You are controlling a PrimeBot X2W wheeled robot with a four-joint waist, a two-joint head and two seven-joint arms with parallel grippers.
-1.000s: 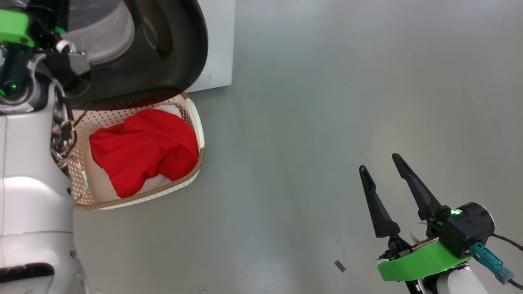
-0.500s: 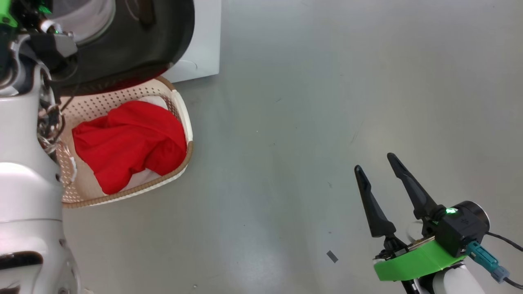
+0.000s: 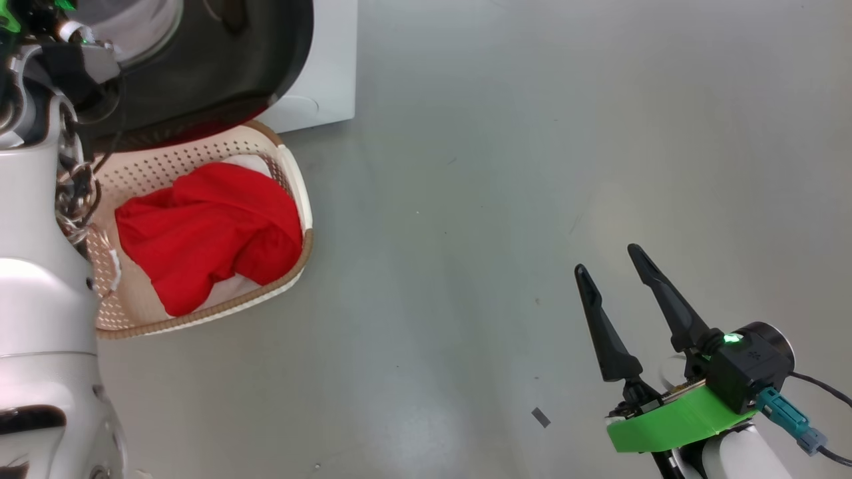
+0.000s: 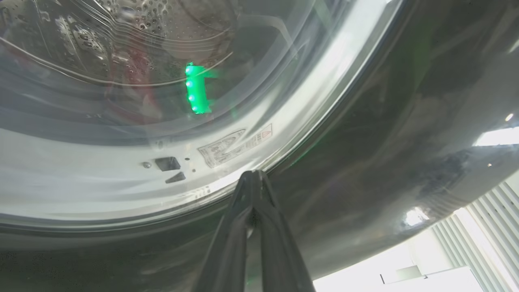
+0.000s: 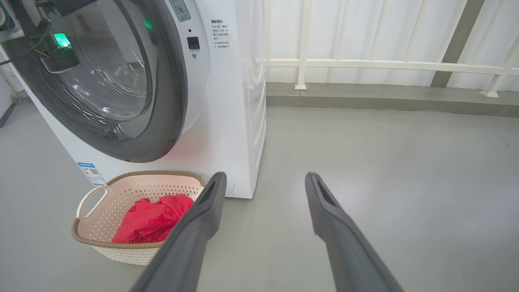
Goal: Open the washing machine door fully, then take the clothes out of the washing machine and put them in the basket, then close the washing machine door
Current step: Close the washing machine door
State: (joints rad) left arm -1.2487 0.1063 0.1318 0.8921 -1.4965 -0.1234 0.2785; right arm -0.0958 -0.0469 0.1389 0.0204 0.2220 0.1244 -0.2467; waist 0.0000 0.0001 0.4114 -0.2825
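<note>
The washing machine [image 5: 235, 101] is a white front-loader. Its washing machine door [image 5: 170, 101], with a glossy black rim around clear glass, stands swung nearly against the front. My left gripper [image 4: 253, 173] is shut, with its tips pressed on the door [image 4: 365, 142] where glass meets rim. My left wrist [image 5: 56, 56] is at the door's upper left. The red clothes [image 3: 206, 233] lie in the cream basket [image 3: 296, 193] on the floor under the door [image 3: 219, 86]. Over bare floor, far right of the basket, my right gripper [image 3: 607, 259] is open and empty.
In the right wrist view the basket [image 5: 93, 194] with the clothes [image 5: 150, 221] sits just before the machine's base. A low ledge [image 5: 385, 97] and a white railing [image 5: 385, 65] run behind. Grey floor [image 3: 499, 166] stretches to the right, with a small dark scrap [image 3: 540, 417] near my right arm.
The whole head view has slid left, so the camera has turned. My left wrist stays on the door. My right gripper stays open, a little higher in the picture.
</note>
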